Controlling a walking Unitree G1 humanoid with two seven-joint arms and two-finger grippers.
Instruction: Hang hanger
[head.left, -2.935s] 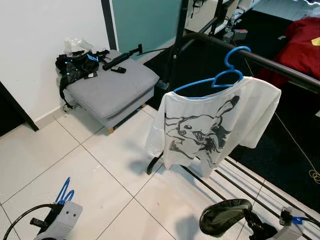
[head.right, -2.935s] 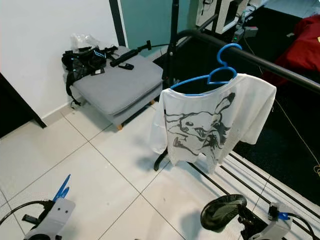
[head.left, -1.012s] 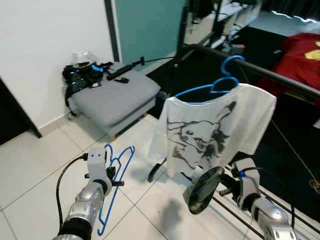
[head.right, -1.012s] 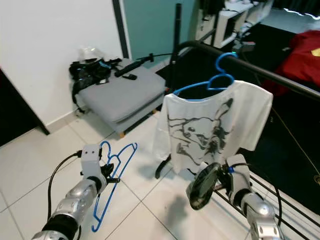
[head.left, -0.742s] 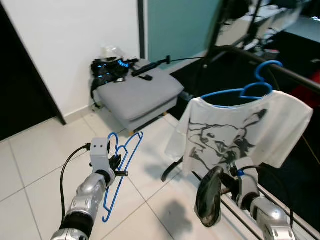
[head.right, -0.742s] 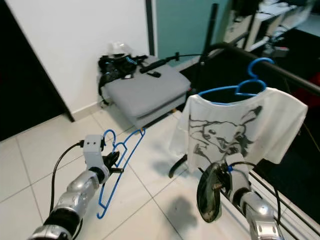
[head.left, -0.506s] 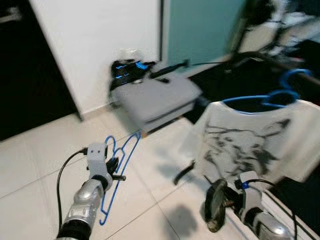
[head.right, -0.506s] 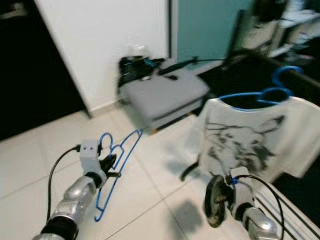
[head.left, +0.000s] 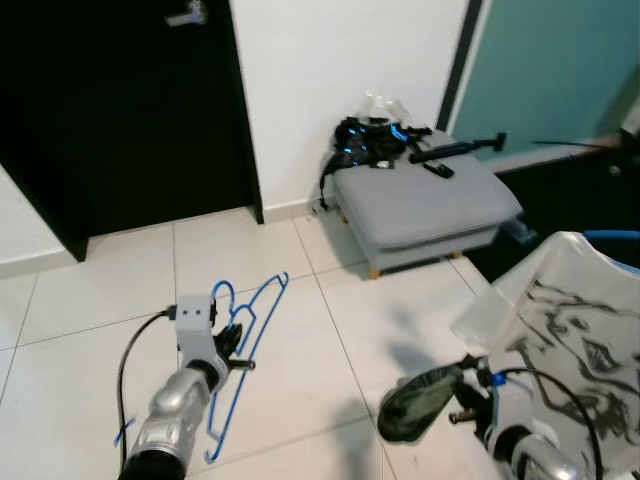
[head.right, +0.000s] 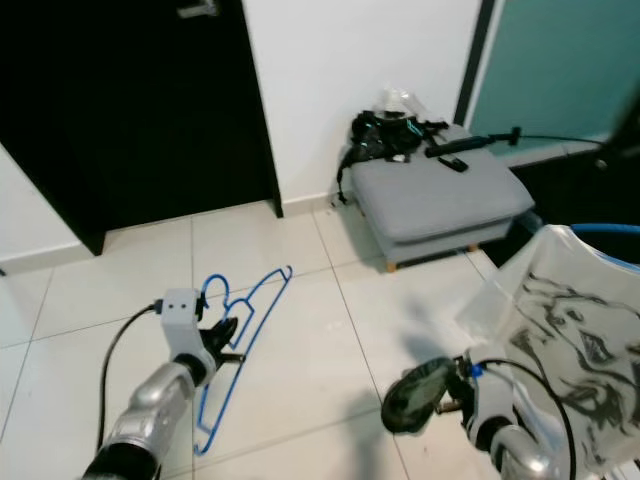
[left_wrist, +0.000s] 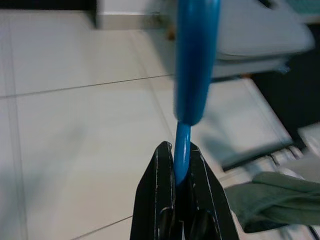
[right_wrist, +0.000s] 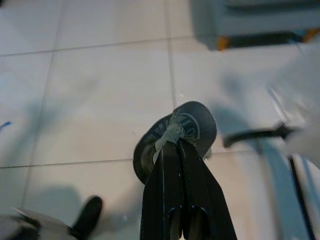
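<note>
My left gripper is shut on the wire of an empty blue hanger, held low over the white tiles at the left. In the left wrist view, both black fingers pinch the blue wire below its thick hook. My right gripper is shut on a dark green round fabric piece at the lower right; its wrist view has that piece at the fingertips. A white T-shirt with a grey cartoon print hangs on another blue hanger at the right edge.
A grey cushioned footstool stands against the white wall, with black gear and a black rod on it. A black door covers the upper left. A teal panel stands at the upper right. White floor tiles lie ahead.
The camera has swung left: the black door has come into view, and the shirt and footstool have slid right. Both grippers still hold the same things.
</note>
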